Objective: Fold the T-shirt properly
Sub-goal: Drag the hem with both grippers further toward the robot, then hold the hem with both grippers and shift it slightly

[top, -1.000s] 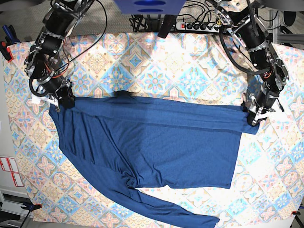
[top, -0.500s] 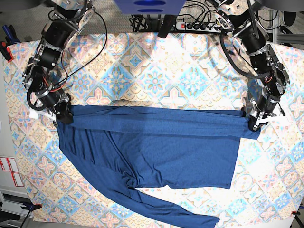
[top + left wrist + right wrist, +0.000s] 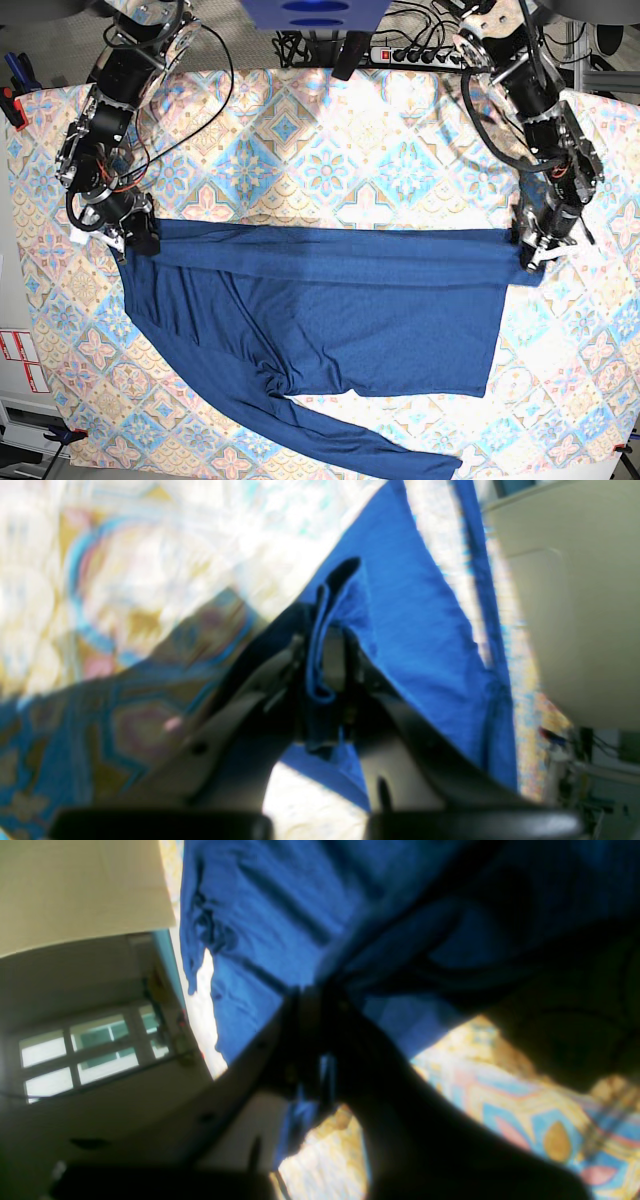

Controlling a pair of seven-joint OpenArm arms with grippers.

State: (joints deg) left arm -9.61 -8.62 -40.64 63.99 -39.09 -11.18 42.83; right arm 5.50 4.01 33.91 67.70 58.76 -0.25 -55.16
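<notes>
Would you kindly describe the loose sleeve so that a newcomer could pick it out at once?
On the patterned cloth lies a navy shirt, its top edge stretched between the two grippers. From the shirt's lower left, the sleeve runs diagonally toward the bottom edge. It is the only narrow strip of fabric lying apart from the body, with nothing gripping it.

Two black jointed arms, metal links, looping black cables; left pincer (image 3: pixel 325 680) and right pincer (image 3: pixel 315 1040) black-fingered.
</notes>
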